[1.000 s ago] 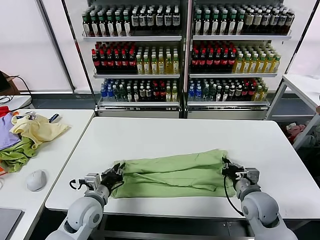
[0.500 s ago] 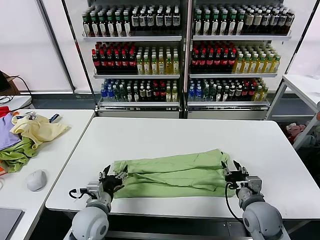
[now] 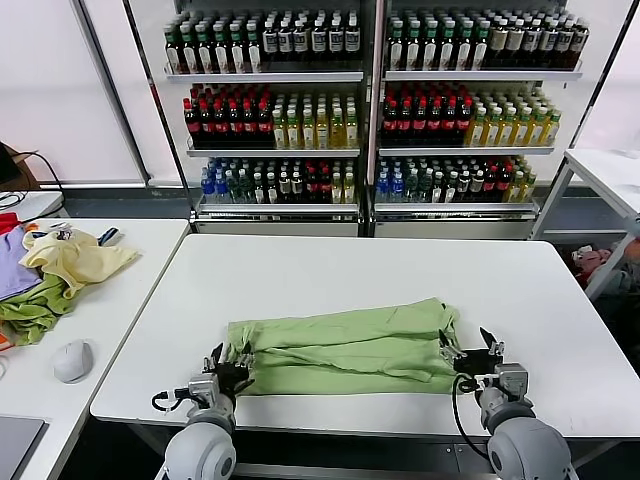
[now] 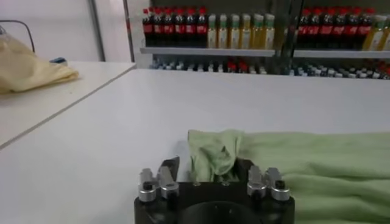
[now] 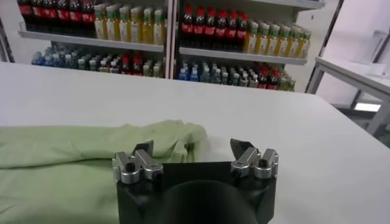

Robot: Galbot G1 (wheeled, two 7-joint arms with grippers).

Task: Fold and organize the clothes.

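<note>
Head view: shirt folded into a long band near the front edge of the tabletop; left gripper and right gripper at its ends, fingers spread, holding nothing. Left wrist view: shirt end bunched between open fingers. Right wrist view: shirt just ahead of parted fingers. Likely between folds; next, regrasp the left end.

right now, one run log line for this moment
shirt: folded strip on table | left gripper: open, at shirt's left end | right gripper: open, at right end
</note>
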